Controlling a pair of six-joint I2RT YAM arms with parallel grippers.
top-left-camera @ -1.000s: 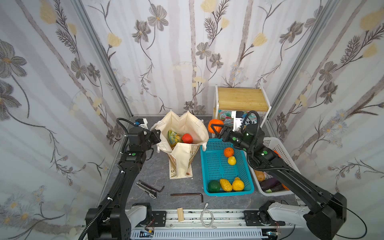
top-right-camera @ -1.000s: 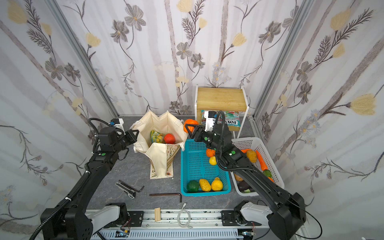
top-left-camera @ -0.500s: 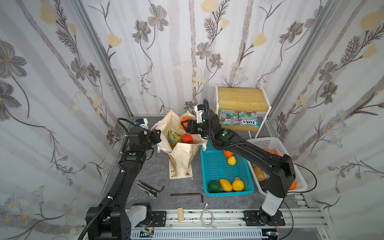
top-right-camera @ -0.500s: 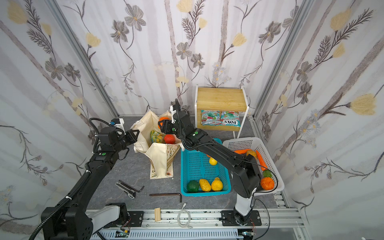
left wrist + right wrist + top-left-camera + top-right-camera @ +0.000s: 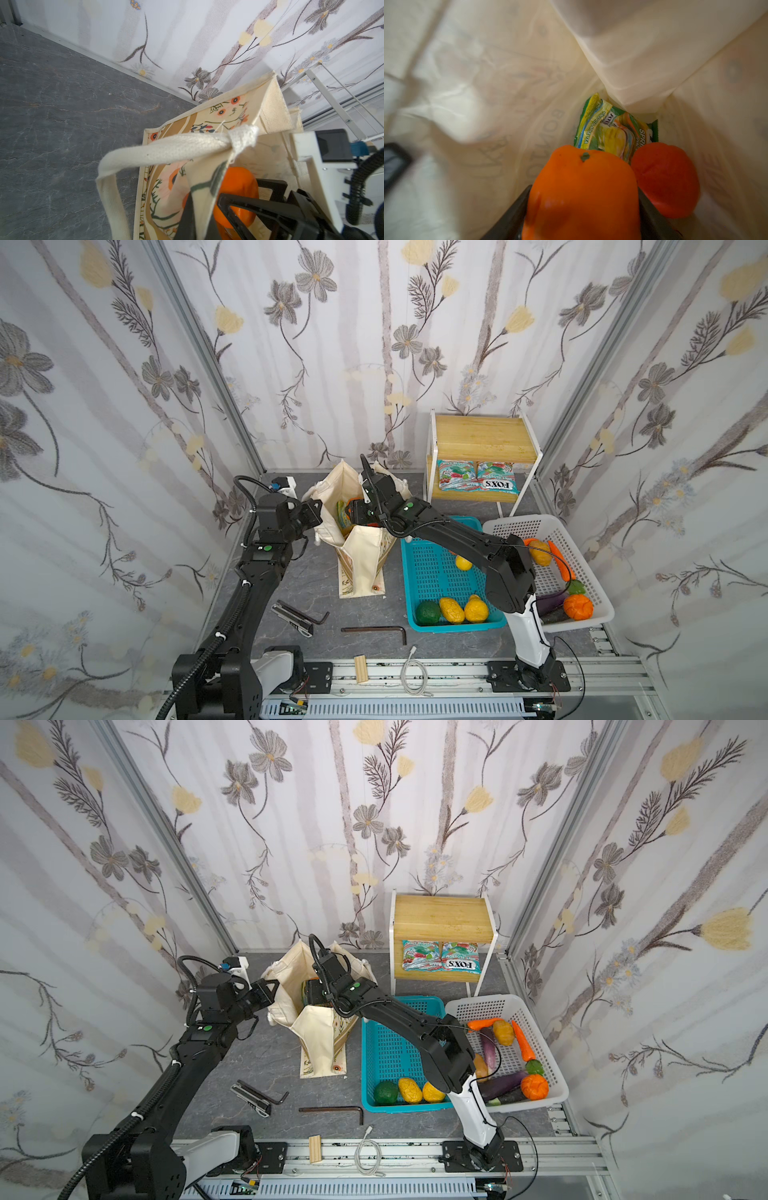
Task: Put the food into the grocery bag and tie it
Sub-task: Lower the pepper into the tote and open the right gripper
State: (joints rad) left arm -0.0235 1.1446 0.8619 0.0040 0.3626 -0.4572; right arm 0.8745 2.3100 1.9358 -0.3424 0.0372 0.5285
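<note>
Orange [image 5: 581, 176] held inside the bag [image 5: 365, 556].
The right gripper [image 5: 582, 214] clasps the orange beside a tomato [image 5: 666, 178] and a green packet [image 5: 610, 128]. The left gripper [image 5: 312, 509] pinches the bag's rim at its 9 o'clock side. The bag stands at 9 o'clock of the teal basket [image 5: 432, 572].

Support: dark grey stone-look tabletop [image 5: 316, 585], walled on 3 sides.
- Grocery bag [image 5: 365, 556] stands upright near centre, slightly toward 11 o'clock; mouth open, 1 flap folded down toward 6 o'clock.
- Teal basket [image 5: 428, 572] at 3 o'clock, just beside bag.
- White basket [image 5: 515, 526] further out at 3 o'clock, beside teal one; contact hidden by arm.
- White-framed wooden rack [image 5: 482, 439] at 1 o'clock, back corner.
- Long hex key [image 5: 374, 630] flat at 6 o'clock.
- Black folding tool [image 5: 295, 614] at 7 o'clock.
</note>
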